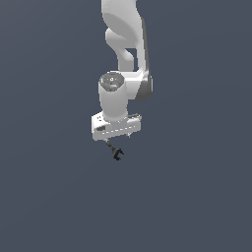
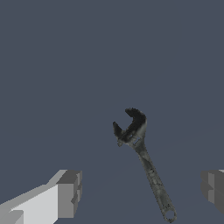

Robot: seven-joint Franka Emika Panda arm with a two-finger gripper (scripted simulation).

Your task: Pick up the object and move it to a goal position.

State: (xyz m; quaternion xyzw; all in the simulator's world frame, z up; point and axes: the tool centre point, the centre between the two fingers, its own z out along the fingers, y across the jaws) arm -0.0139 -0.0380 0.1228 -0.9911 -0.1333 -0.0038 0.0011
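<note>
The object is a small dark wrench (image 1: 114, 150) with a thin shaft and an open C-shaped jaw. It lies on the plain grey-blue floor just below the white hand. In the wrist view the wrench (image 2: 146, 166) lies between the two fingers, nearer the one partly cut off by the picture's edge, with nothing touching it. My gripper (image 1: 117, 136) points down over it and is open and empty. In the wrist view the gripper (image 2: 141, 192) shows one finger (image 2: 68, 194) on one side and the other finger (image 2: 214, 188) far from it on the other side.
The white arm (image 1: 125, 44) rises above the hand to the top of the exterior view. The floor (image 1: 197, 197) is a uniform grey-blue surface with no other objects or marker showing.
</note>
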